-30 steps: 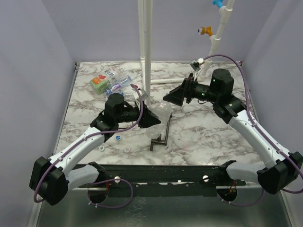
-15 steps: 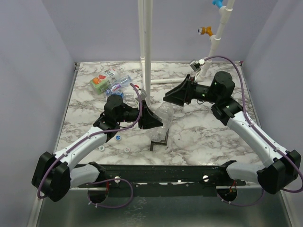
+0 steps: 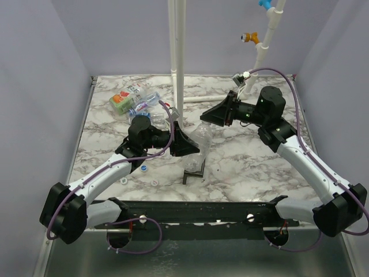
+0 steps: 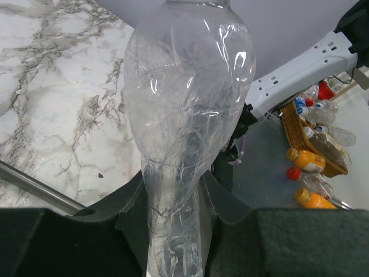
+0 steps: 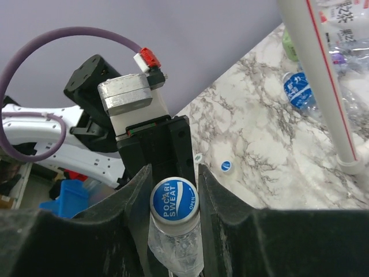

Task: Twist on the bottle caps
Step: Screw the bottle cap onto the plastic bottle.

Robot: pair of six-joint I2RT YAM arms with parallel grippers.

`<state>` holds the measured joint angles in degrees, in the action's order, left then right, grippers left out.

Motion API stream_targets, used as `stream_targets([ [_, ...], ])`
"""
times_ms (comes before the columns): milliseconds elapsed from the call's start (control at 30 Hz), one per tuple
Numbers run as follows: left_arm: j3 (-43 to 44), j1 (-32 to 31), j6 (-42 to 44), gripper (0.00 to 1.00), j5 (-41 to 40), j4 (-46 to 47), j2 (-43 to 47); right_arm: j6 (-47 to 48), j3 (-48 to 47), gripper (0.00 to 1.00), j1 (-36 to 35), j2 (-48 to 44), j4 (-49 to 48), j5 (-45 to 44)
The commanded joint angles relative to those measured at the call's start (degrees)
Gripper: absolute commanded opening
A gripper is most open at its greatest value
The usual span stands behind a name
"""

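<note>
Across the marble table (image 3: 259, 167), your widest stretch of open surface lies on the right half, between the black T-shaped tool (image 3: 196, 167) and the right edge. Just behind the grippers stands the tall white pipe (image 3: 177, 57), so you have little room at the back. Spare bottles (image 3: 130, 99) lie near the back-left corner. Mid-table, your left gripper (image 3: 193, 145) is clamped on the body of a clear bottle (image 4: 187, 98), held off the marble. Your right gripper (image 5: 173, 187) has narrowed onto the blue cap (image 5: 174, 200) on that bottle's neck, fingers (image 5: 138, 196) against its sides. Loose caps (image 3: 143, 168) rest by the front edge beside your left forearm.
</note>
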<state>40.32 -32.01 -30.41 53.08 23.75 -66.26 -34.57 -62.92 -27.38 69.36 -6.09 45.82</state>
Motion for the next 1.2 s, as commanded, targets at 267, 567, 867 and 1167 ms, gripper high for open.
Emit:
stream_targets([
  [267, 4.08, -9.86, 11.32, 0.0, -47.65, -11.93, -0.63, 2.32, -5.05, 0.01, -0.4, 1.31, 23.71, -21.88],
  [567, 12.09, -20.63, 18.11, 0.0, -66.34, -17.4, -8.56, 0.91, -7.87, 0.06, -1.17, 4.02, 31.45, -32.87],
  [867, 11.46, -6.87, 14.24, 0.0, -31.78, -18.61, -7.79, 6.31, -8.21, 1.0, 3.17, -4.22, 29.4, -28.57],
  [1167, 7.42, 2.21, -1.42, 0.0, -0.35, 2.6, -6.49, 3.43, 5.18, 0.99, 3.91, -9.68, 13.37, -5.05],
])
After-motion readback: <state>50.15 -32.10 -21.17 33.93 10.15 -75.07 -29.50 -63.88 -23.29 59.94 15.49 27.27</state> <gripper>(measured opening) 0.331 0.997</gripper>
